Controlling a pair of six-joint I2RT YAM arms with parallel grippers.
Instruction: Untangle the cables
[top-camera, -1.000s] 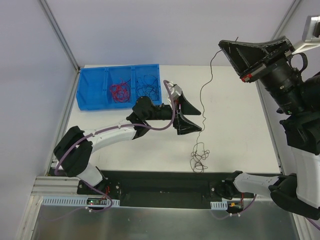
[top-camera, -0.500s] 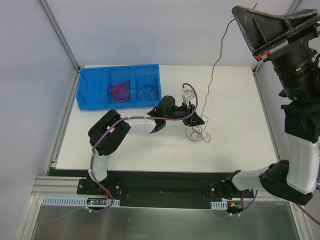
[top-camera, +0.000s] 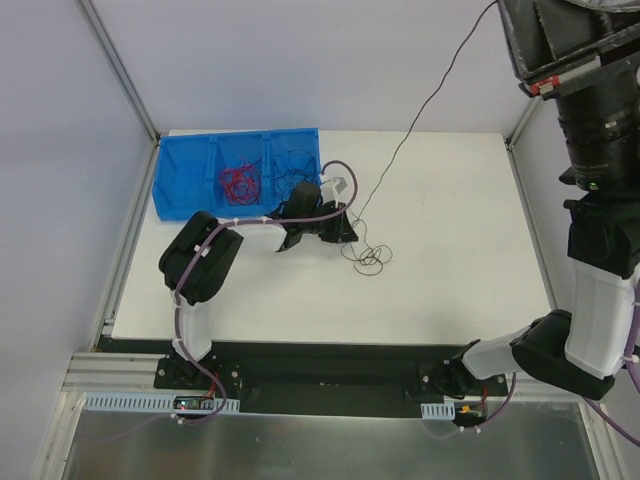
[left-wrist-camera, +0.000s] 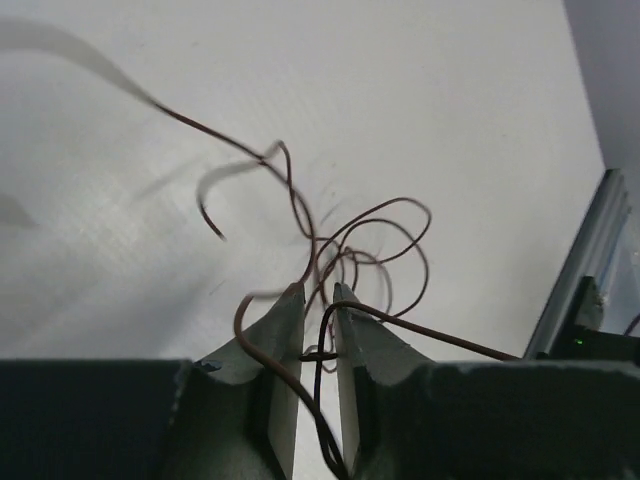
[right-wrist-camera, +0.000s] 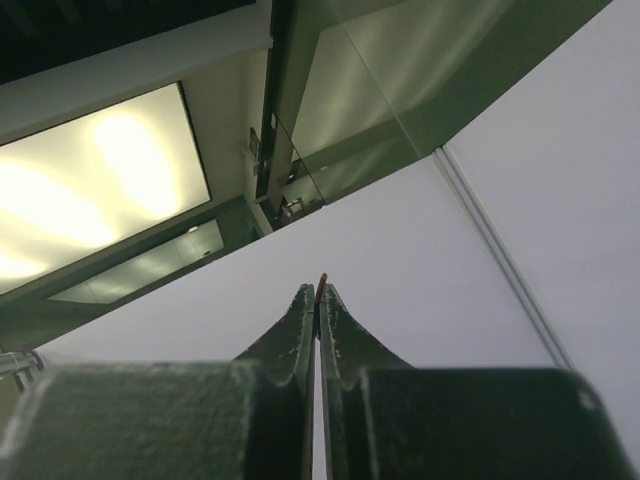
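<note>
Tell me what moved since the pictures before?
The left gripper swung in, closed on the tangle and dragged it towards the blue bin. The right gripper, shut on the strand, lifted higher and pulled it straight. The blue bin stayed put.

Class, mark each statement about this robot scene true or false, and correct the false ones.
1. The right hand is shut on a wire's end. True.
2. The tangle lies inside the bin. False: it lies on the table, right of the bin.
3. Red wires lie in the bin's middle compartment. True.
4. The left hand hangs high above the table. False: it is low at the tangle, with strands between its fingers.
</note>
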